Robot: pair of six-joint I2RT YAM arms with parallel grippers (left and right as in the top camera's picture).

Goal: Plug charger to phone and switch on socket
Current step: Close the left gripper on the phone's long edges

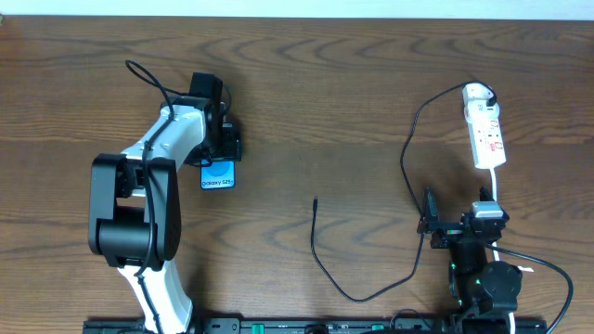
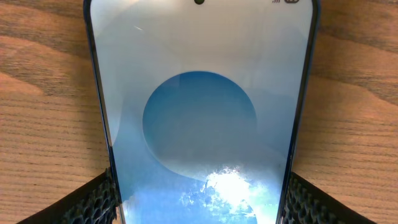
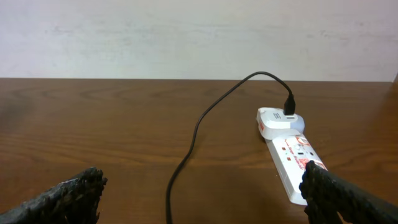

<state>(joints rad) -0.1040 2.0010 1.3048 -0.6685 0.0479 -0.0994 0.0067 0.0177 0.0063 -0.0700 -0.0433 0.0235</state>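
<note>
The phone (image 1: 218,173) lies flat on the wooden table at the left, screen up, light blue with a round blue shape (image 2: 199,118). My left gripper (image 2: 199,199) straddles its middle, with one pad (image 2: 93,199) against each long edge. The charger cable (image 1: 320,260) loops across the table, and its small plug tip (image 1: 316,199) lies loose at mid-table. Its other end enters a white adapter (image 3: 277,119) on the far end of the socket (image 1: 486,130), a white strip with red markings. My right gripper (image 1: 461,223) hovers open just short of the socket (image 3: 292,162), holding nothing.
The socket's white cord (image 1: 498,186) runs back from the strip past the right arm. A black cable (image 1: 153,79) trails off the left arm. The charger cable (image 3: 199,124) passes between the right fingers' line of sight.
</note>
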